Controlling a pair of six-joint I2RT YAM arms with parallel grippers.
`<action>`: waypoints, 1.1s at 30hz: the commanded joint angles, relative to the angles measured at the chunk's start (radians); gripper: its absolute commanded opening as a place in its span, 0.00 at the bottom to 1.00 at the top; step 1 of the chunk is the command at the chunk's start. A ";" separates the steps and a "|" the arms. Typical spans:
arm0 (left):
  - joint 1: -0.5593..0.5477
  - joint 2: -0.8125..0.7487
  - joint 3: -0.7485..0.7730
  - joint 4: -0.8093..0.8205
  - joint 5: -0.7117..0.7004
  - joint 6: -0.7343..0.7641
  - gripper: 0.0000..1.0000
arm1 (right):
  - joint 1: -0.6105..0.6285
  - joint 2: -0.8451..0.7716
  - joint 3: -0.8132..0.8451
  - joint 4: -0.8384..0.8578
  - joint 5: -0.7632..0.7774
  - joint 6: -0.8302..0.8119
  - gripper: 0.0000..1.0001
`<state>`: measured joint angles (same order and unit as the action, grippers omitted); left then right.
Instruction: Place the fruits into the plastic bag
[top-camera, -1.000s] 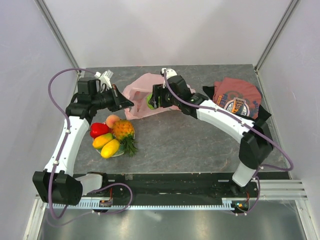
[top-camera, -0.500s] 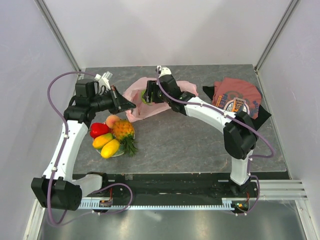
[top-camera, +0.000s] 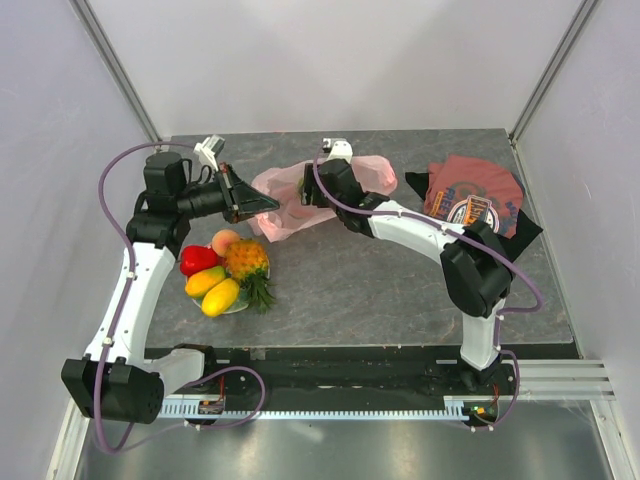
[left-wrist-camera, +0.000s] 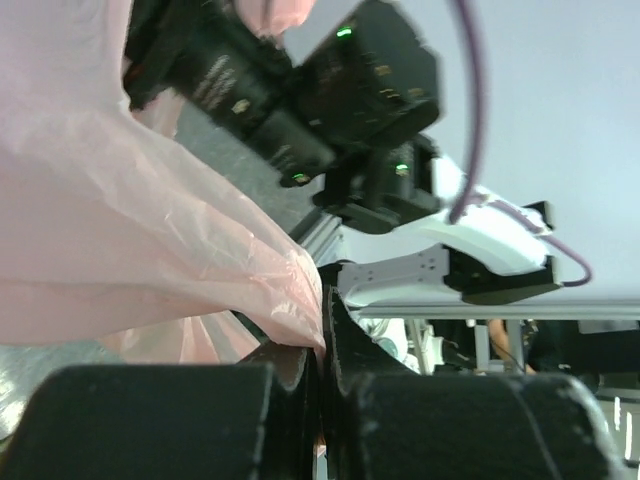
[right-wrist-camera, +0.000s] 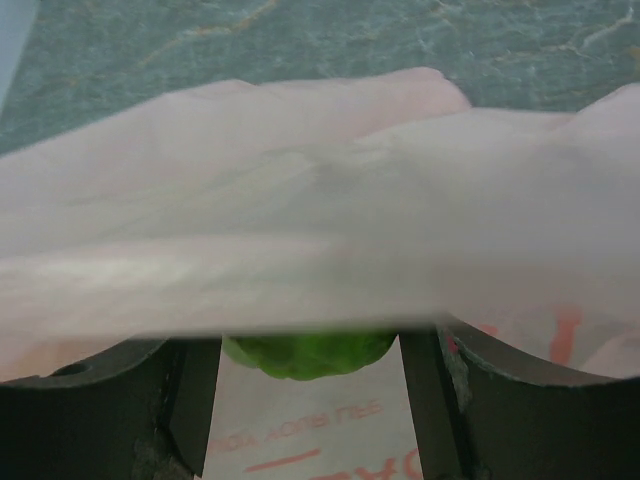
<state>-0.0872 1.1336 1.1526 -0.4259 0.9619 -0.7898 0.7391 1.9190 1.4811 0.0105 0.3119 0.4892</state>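
Gray table carries the plastic bag, which looks thin and slippery, so my left gripper pinches its rim tight. My right gripper holds 1 green fruit, likely light, inside the bag's mouth.

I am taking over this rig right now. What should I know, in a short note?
Left gripper: shut on the plastic bag edge, holding it up.
Right gripper: at the bag mouth, shut on the green fruit.
Done: nothing visibly released in the bag yet.
Left: drop the green one, then bag the peach, red piece, pineapple and two yellow fruits.
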 joint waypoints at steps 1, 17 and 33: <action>-0.002 -0.015 0.050 0.174 0.107 -0.164 0.02 | -0.027 0.012 -0.051 0.023 0.068 -0.031 0.37; 0.014 0.035 0.073 0.233 0.087 -0.146 0.01 | -0.129 -0.035 -0.096 -0.187 0.247 -0.098 0.41; 0.012 0.084 0.025 0.064 -0.054 0.060 0.01 | -0.127 -0.057 -0.087 -0.170 0.023 -0.136 0.90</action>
<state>-0.0799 1.2098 1.1835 -0.3454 0.9318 -0.8009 0.6109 1.9232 1.3857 -0.1982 0.4259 0.3737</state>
